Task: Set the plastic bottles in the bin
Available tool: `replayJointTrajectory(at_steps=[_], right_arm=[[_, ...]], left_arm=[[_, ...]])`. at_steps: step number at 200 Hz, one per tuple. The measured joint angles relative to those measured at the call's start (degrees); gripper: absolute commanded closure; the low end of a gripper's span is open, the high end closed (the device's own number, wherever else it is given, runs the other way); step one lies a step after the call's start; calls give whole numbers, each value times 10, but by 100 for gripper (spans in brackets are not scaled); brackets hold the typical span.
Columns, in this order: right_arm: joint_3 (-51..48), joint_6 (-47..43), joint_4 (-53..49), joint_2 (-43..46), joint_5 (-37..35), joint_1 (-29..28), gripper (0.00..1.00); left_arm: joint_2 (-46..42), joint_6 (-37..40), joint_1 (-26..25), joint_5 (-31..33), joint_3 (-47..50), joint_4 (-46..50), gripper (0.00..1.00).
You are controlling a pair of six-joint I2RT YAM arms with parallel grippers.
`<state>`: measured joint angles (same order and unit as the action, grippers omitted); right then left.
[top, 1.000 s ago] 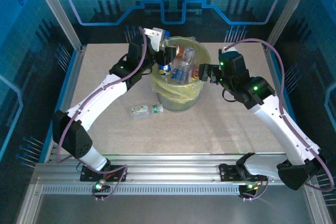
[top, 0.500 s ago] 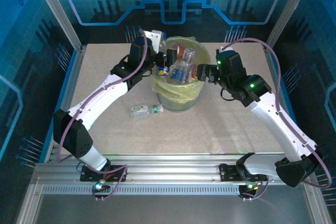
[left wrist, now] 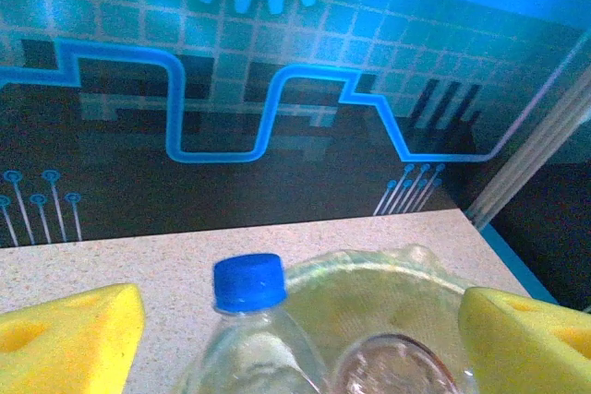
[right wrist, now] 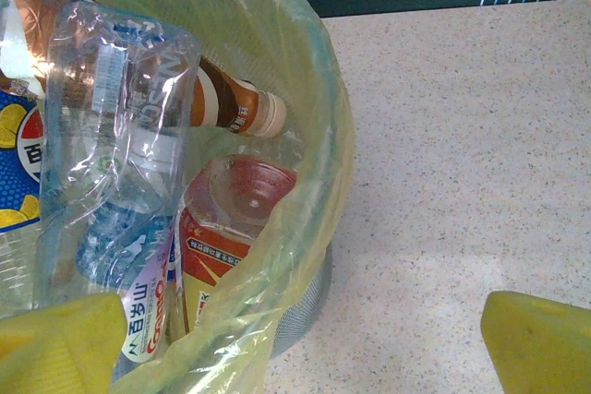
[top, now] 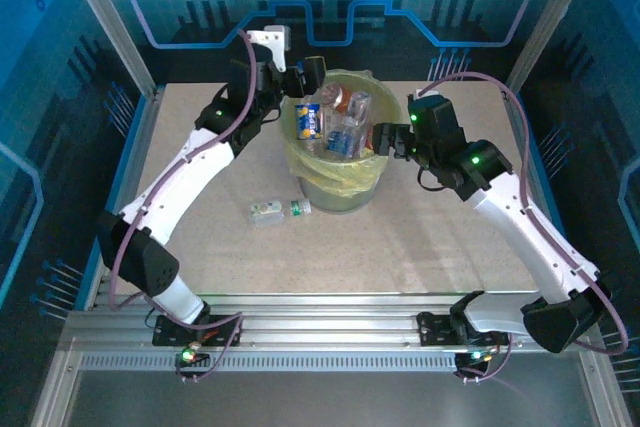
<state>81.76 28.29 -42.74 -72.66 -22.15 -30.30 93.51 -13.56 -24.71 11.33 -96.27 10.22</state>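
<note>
Filling the yellow-lined bin [top: 335, 185]: clear bottles [top: 348, 129].

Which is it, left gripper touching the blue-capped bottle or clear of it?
Apart. In the left wrist view the left gripper stands open, and the blue-capped bottle sits between its yellow pads with a visible gap on each side.
</note>
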Motion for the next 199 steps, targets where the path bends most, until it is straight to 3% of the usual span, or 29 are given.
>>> replayJointTrajectory(at_steps=[26, 95, 162, 199], right_arm=[[0, 0, 0, -3, 1, 0, 0], [0, 0, 0, -7, 1, 0, 0], [1, -2, 0, -23, 1, 7, 0], [8, -7, 0, -33, 1, 8, 0]], left_arm=[[40, -15, 19, -7, -24, 7, 16], [113, -41, 38, -94, -60, 19, 48], [115, -33, 38, -144, -59, 11, 56], [114, -23, 40, -144, -43, -7, 53]])
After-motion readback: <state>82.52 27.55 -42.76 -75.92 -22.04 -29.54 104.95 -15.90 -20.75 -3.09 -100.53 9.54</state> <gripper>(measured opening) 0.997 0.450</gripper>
